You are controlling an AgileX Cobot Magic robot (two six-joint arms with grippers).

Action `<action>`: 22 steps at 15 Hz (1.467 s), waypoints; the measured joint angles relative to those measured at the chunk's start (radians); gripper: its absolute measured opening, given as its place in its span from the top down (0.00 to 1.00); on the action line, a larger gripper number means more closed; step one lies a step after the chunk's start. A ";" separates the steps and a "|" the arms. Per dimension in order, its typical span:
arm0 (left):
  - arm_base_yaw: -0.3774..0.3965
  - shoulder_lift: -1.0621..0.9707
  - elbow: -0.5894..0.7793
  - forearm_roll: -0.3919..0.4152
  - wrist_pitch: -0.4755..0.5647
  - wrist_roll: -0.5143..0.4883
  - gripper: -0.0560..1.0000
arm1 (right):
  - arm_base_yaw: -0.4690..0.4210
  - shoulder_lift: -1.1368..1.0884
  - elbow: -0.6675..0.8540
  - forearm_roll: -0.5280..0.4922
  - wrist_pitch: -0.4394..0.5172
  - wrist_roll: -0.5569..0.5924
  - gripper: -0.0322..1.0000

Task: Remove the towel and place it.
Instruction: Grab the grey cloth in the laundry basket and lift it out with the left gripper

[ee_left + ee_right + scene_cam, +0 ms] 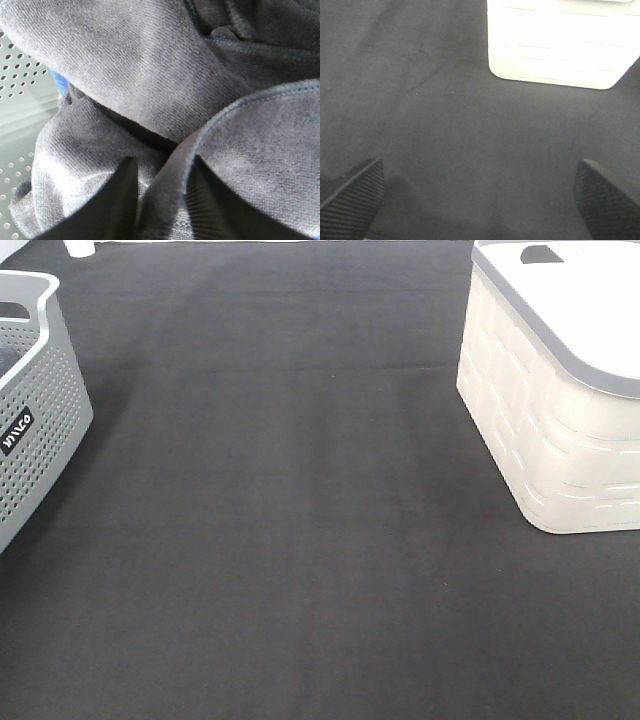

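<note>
The slate blue-grey towel point(150, 75) lies crumpled inside the grey perforated basket point(20, 105) and fills most of the left wrist view. Its stitched hem curves across one fold. My left gripper point(162, 200) is down in the towel, with a raised fold pinched between its two dark fingers point(117, 205). My right gripper point(480, 200) stands wide open over the black table cloth with nothing between its fingers. Neither gripper shows in the exterior high view, and only a bit of the towel does.
The grey perforated basket point(40, 410) stands at the left edge of the table. A white basket point(550, 420) with a grey rim stands at the back right, and it is ahead of the right gripper as the white basket point(560, 45). Black cloth point(300, 520) covers the table between them.
</note>
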 joint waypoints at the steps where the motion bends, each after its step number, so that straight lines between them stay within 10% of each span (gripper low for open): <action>1: 0.000 0.000 0.000 0.000 0.007 0.000 0.82 | 0.000 0.000 0.000 0.000 0.000 0.000 0.02; 3: 0.000 0.000 0.000 0.005 0.024 0.000 0.95 | 0.000 0.000 0.000 0.000 0.000 0.000 0.02; 7: 0.000 0.000 0.000 0.009 0.020 -0.051 0.95 | 0.000 0.000 0.000 0.000 0.000 0.000 0.02; 11: 0.000 -0.012 0.000 -0.002 0.041 -0.308 0.95 | 0.000 0.000 0.000 0.000 0.000 0.000 0.02; 22: 0.000 -0.414 0.000 -0.130 0.250 -0.437 0.95 | 0.000 0.000 0.000 0.000 0.000 0.000 0.02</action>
